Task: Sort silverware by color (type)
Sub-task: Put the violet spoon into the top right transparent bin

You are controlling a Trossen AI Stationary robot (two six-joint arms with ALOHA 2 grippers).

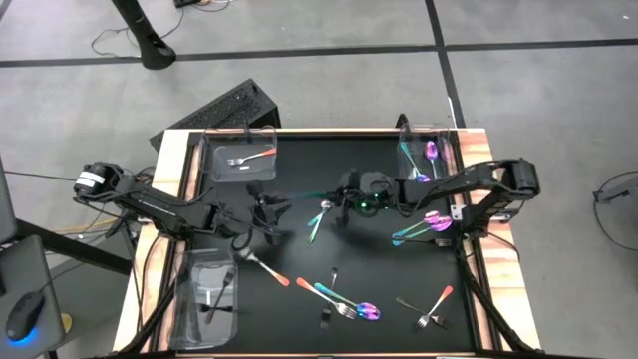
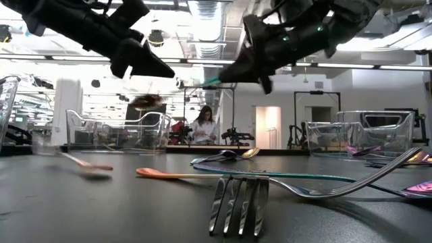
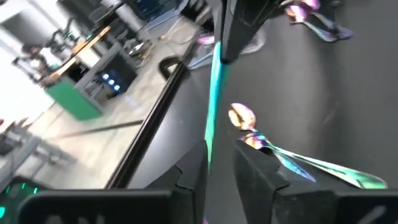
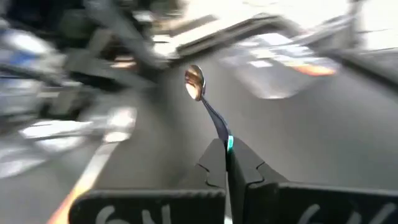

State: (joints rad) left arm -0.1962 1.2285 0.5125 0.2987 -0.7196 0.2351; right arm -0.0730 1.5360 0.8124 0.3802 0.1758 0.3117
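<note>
An iridescent purple-teal spoon (image 4: 194,81) is held in the air over the table's middle, between my two grippers. My right gripper (image 4: 229,155) is shut on its handle, and the bowl points toward my left gripper (image 3: 221,155). That gripper is open. The teal handle (image 3: 211,106) runs from the right gripper down into its gap, beside one finger; whether it touches I cannot tell. From above, the left gripper (image 1: 269,204) and the right gripper (image 1: 342,194) face each other. More silverware lies on the mat: an iridescent spoon (image 1: 319,219), an orange-handled piece (image 1: 264,264) and an orange-handled fork (image 1: 436,307). My right gripper pinches the spoon's handle (image 4: 225,134) between its two fingers, which lie along the handle. It comes roughly level from the table's right side. The spoon is lifted clear, sticking out past the fingertips with its bowl (image 4: 194,81) free at the far end.
Three clear bins stand at the mat's corners. The far left one (image 1: 239,155) holds an orange-handled piece, the far right one (image 1: 429,155) holds iridescent pieces, and the near left one (image 1: 209,299) holds dark pieces. Several iridescent pieces (image 1: 429,224) lie near the right edge. A fork (image 2: 236,199) lies close to the low camera.
</note>
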